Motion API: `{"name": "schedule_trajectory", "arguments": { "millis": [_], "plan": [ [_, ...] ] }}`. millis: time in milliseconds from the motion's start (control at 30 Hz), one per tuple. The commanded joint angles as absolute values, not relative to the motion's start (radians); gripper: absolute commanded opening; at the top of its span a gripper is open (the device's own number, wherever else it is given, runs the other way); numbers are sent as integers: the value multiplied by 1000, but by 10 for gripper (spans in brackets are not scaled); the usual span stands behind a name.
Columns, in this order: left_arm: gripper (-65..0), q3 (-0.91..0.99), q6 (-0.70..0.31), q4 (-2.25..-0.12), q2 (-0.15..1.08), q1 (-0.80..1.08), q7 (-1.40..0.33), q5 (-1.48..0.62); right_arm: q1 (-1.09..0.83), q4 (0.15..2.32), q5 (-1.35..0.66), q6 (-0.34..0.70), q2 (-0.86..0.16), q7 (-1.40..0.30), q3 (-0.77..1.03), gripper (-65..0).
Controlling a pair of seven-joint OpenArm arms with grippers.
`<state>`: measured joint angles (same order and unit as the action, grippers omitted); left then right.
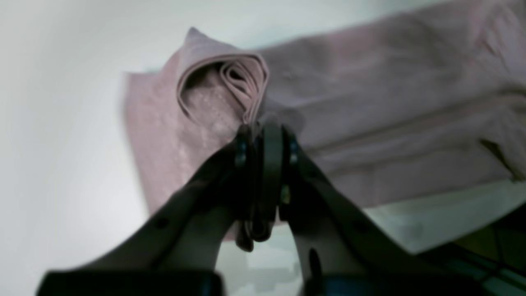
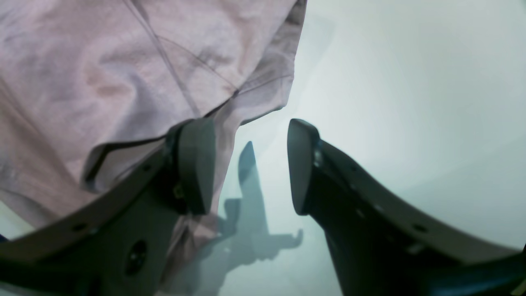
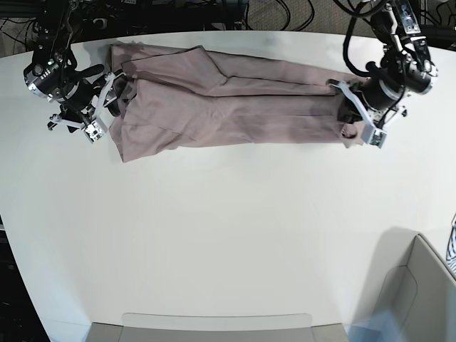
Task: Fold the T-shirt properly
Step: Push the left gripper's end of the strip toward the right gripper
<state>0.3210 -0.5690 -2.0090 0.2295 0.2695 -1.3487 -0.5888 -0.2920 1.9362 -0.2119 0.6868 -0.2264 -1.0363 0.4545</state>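
Note:
The mauve-pink T-shirt (image 3: 228, 107) lies as a long, lengthwise-folded band across the far part of the white table (image 3: 228, 228). At its right end my left gripper (image 3: 347, 117) is shut on the cloth. In the left wrist view the left gripper (image 1: 266, 137) pinches a rolled bunch of the T-shirt (image 1: 370, 102), lifted a little off the table. At the shirt's left end my right gripper (image 3: 114, 96) stands open. In the right wrist view one finger of the right gripper (image 2: 248, 164) overlaps the edge of the T-shirt (image 2: 123, 74), while the other is over bare table.
A grey bin (image 3: 420, 299) stands at the front right corner, with a striped cloth (image 3: 452, 249) at the right edge. A flat grey tray (image 3: 214, 328) lies along the front edge. Dark cables (image 3: 285, 14) run behind the table's far edge.

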Motion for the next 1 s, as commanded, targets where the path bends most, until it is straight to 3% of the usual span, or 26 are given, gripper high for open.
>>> {"name": "schedule_trajectory", "arguments": {
  "millis": [0, 200, 533, 967],
  "plan": [
    [-650, 302, -568, -2026, 216, 263, -1330, -598, -275, 1951, -189, 698, -240, -1021, 458, -365],
    [-650, 179, -567, -2020, 162, 245, -1293, -567, -249, 1951, -88, 698, -237, -1021, 456, -365],
    [-650, -50, -567, -2020, 39, 237, -1264, -298, -222, 1943, -27, 698, -217, -1021, 460, -365],
    [-650, -170, -567, -1986, 12, 216, -1224, -217, -222, 1942, -27, 698, -197, -1021, 458, -365]
  ]
}}
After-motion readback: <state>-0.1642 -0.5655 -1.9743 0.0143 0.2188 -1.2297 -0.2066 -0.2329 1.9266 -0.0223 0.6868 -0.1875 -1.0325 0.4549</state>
